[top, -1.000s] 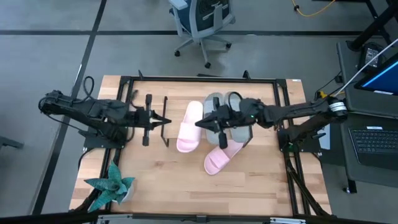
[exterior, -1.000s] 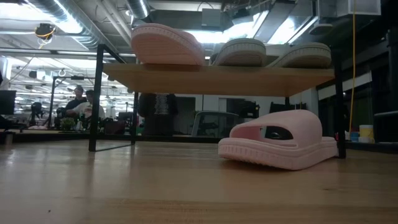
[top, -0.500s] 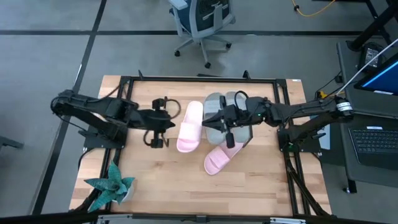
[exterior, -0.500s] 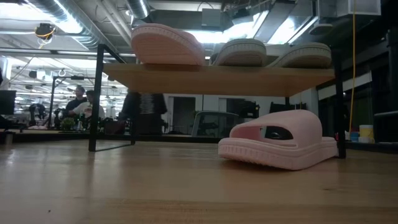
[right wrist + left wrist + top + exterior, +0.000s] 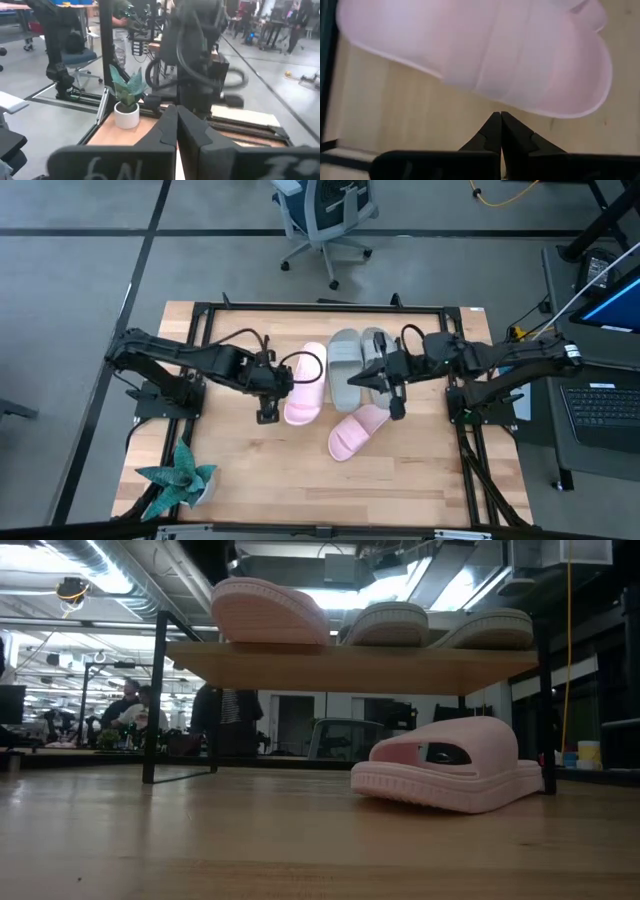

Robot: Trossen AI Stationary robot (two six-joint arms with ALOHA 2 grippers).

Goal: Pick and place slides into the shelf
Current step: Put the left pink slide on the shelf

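Three slides sit on the shelf (image 5: 350, 665): a pink slide (image 5: 305, 383) and two grey-green slides (image 5: 345, 367) beside it. You've got the other pink one (image 5: 352, 434) down on the bench (image 5: 420, 480), just in front. Left gripper (image 5: 268, 412) is pinched together by the shelved pink slide; right gripper (image 5: 397, 410) hangs together too, holding nothing.
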